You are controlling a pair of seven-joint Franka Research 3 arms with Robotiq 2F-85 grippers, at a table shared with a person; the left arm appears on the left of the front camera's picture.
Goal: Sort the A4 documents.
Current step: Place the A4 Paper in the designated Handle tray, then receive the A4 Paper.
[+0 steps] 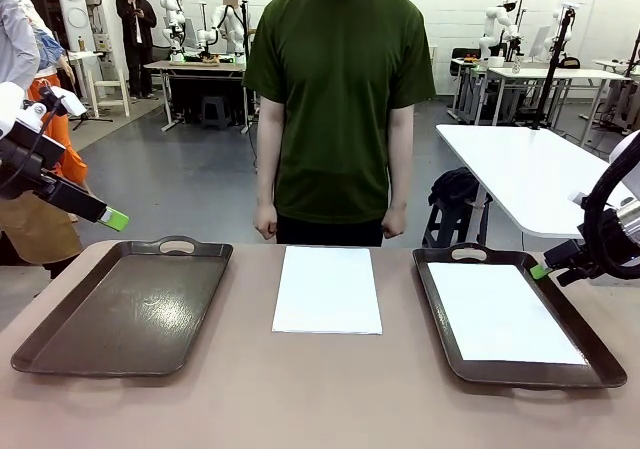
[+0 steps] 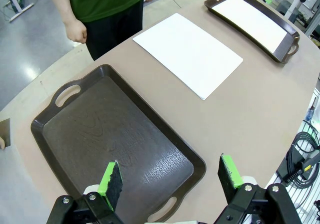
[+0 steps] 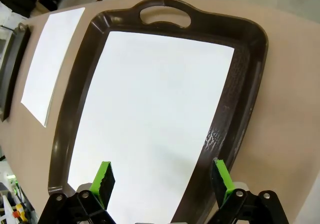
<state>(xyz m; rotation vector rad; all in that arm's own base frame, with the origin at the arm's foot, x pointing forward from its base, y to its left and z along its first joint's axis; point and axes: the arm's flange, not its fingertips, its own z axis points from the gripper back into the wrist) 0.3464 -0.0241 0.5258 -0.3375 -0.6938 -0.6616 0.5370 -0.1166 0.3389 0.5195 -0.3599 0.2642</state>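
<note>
Material: plain white paper, thin and very light. Expect it to flop and bend under its own weight, slide easily on the smooth table (image 1: 320, 399), and crease if you pinch it hard. It lies dead flat, so there is no raised edge to get a finger under.

Where it is: the paper on the table (image 1: 327, 289) lies in the middle, between the two trays and touching neither. One sheet or a thin stack, I cannot tell which. A second sheet (image 1: 500, 314) lies flat on the floor of the right tray (image 1: 430, 304). The left tray (image 1: 40, 354) holds nothing.

Where to grip, as a judgement: take the middle paper at a short edge or a corner, with one finger slipped under and a light pinch. Hold it shallow so it hangs rather than folds. If it is a stack, watch that you lift only the top sheet.

Left gripper (image 1: 113, 218): raised above the table, off the left tray's outer side, jaws wide apart, nothing between the pads and touching nothing.

Right gripper (image 1: 541, 269): at the right tray's far right rim. From its own camera the jaws stand wide apart above the sheet, gripping nothing. The pads are above the rim, not touching it.

The person (image 1: 340, 99) stands at the far side, hands down.
</note>
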